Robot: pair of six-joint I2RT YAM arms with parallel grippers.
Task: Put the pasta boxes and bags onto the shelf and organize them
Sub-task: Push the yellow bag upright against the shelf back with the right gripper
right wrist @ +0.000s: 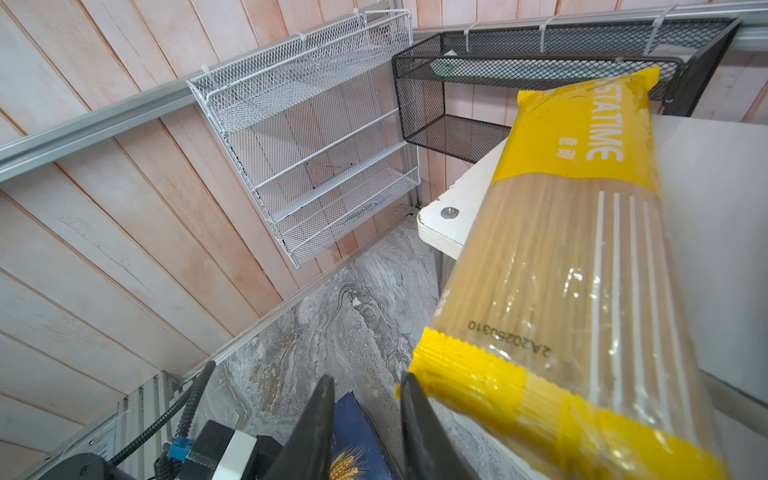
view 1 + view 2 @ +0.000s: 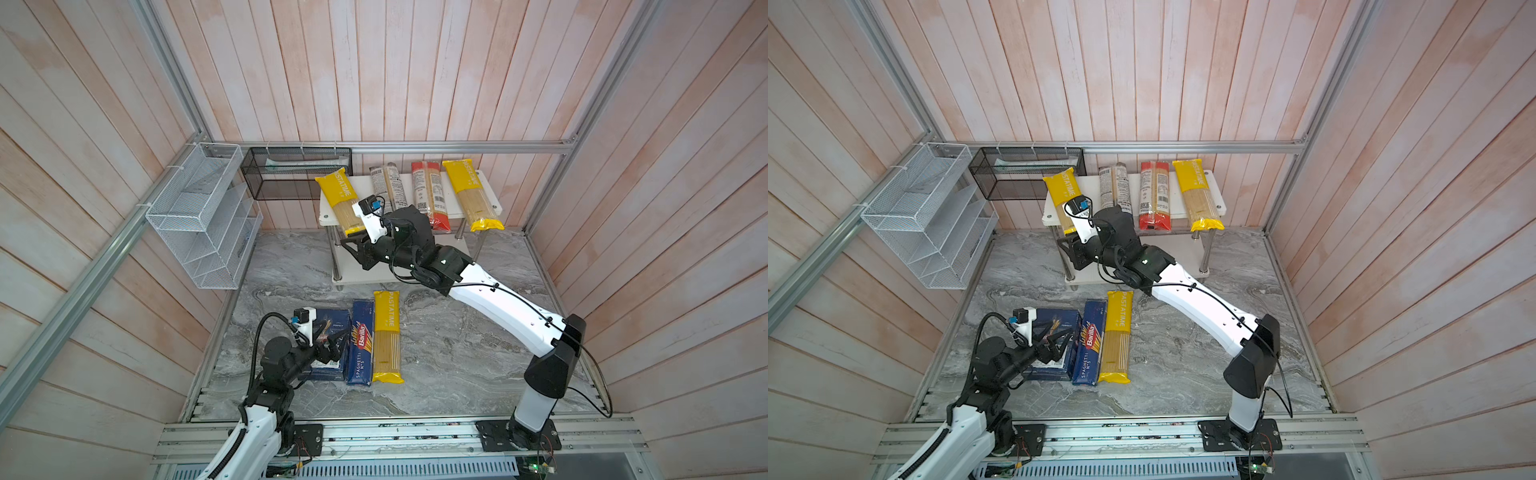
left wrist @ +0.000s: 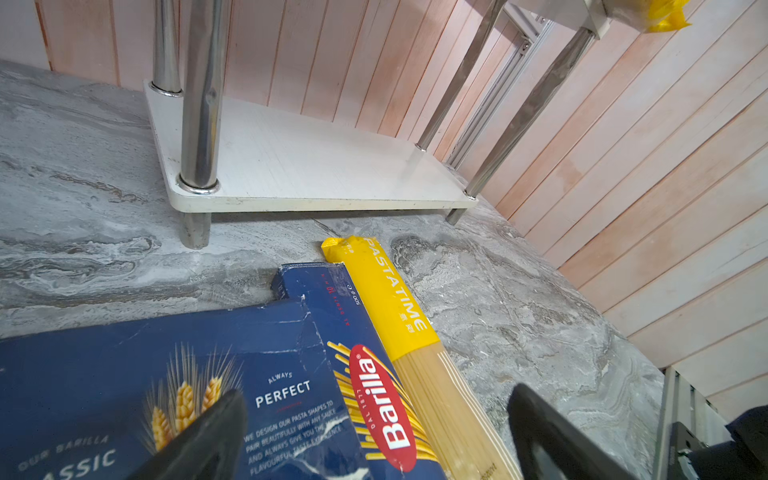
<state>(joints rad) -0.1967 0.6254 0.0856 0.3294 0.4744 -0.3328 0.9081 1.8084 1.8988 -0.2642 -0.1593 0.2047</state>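
Right pincer (image 1: pixel 366 376) narrow, empty | left pincer (image 3: pixel 376 392) wide | yellow bag (image 1: pixel 561 257) end cut off

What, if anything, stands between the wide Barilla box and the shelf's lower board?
Nothing lies on the tabletop between the wide Barilla box and the bare lower board. Only a chrome post stands at the board's near corner; the right gripper hangs higher.
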